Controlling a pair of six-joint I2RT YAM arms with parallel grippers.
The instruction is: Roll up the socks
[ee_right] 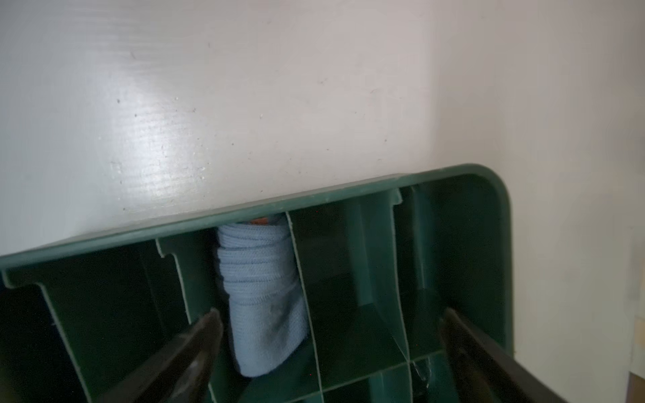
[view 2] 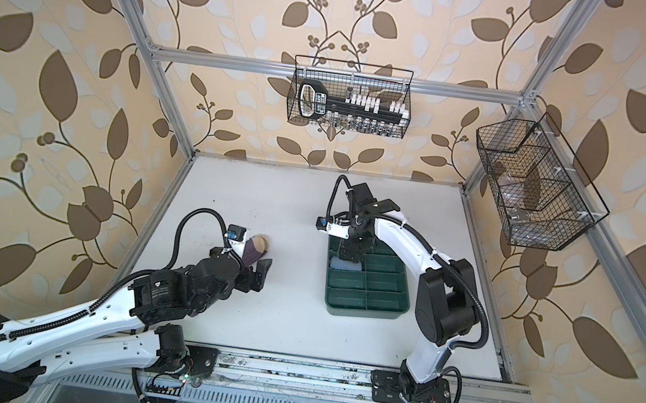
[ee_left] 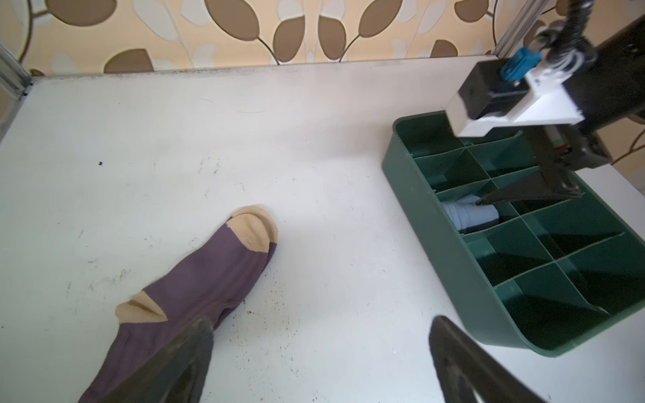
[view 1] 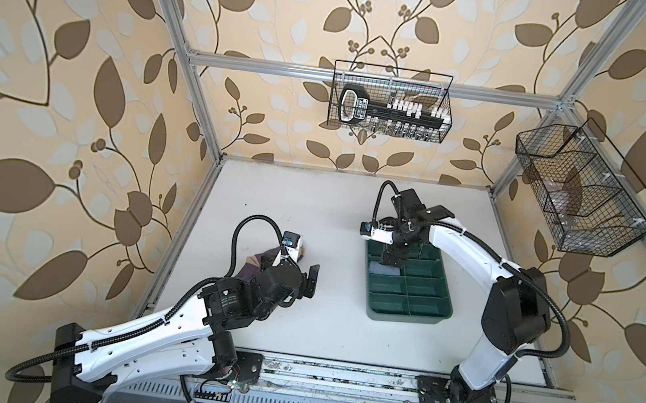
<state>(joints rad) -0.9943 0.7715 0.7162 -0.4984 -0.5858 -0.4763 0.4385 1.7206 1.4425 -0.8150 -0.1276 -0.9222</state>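
In both top views the purple sock (view 2: 253, 249) lies flat on the white table (view 1: 291, 207), mostly hidden under the left arm. The left end effector (view 1: 309, 281) hangs high above it, wide open, with nothing in it. The right end effector (view 1: 391, 257) points down into a green tray (view 1: 407, 316) full of little boxes. The blue sock (view 1: 384, 269) sits in one of the boxes on the side nearest the left arm.

In the left wrist view the purple sock is stretched out long, with its beige toe at the far end. One jaw is over the sock's leg and the other is over bare table, well apart. A jaw of the right end effector is right at the blue sock. I cannot tell if they touch.

In the right wrist view the blue sock is a snug roll lying against the tray's outer wall. The jaws stand far apart, one just beside the roll, and they hold nothing.

I think the blue sock is done and the purple one is next. The right arm should go straight up, so it does not drag the roll out or bump the thin walls. The left arm should pinch the toe end and roll it tight and straight.
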